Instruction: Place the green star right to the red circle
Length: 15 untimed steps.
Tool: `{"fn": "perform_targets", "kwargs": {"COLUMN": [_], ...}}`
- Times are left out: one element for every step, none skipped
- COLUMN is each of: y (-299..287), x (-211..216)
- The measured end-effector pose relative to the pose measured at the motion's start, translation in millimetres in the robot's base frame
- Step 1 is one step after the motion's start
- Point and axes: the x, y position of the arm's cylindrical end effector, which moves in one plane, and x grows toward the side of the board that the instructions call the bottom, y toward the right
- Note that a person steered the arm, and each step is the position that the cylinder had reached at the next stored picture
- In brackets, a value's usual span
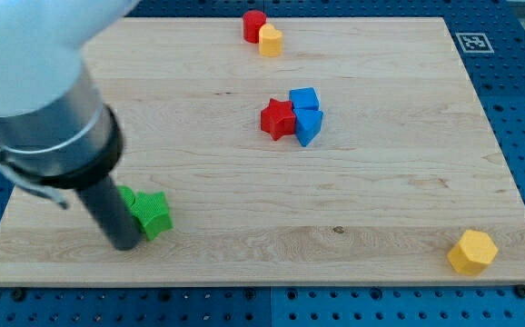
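Eight small blocks, matte and chunky, sit on the pale wood-grain board [353,218]. Taking the green star [154,214] as landmark: my tip [123,243] touches its left side, and the dark rod partly hides a second green block [127,196] at the star's upper left, its shape unclear. Far up and right of the star lies the red circle [254,24], touching a yellow block [271,40]. Between them, right of the star, a red star [279,119] adjoins two blue blocks [305,113]. A yellow hexagon [472,252] lies far right. No gripper exists; nothing is held.
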Motion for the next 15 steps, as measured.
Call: {"fn": "perform_targets", "kwargs": {"y": [48.9, 87.6, 89.2, 89.2, 68.0, 33.3, 4.8, -5.1, -4.1, -26.9, -65.9, -85.1, -86.4, -93.0, -86.6], "x": [-0.1, -10.4, -27.0, -3.1, 9.4, -26.9, -89.6, -112.4, -79.9, -70.8, -91.8, -157.8, -186.4, -148.4, -110.7]}}
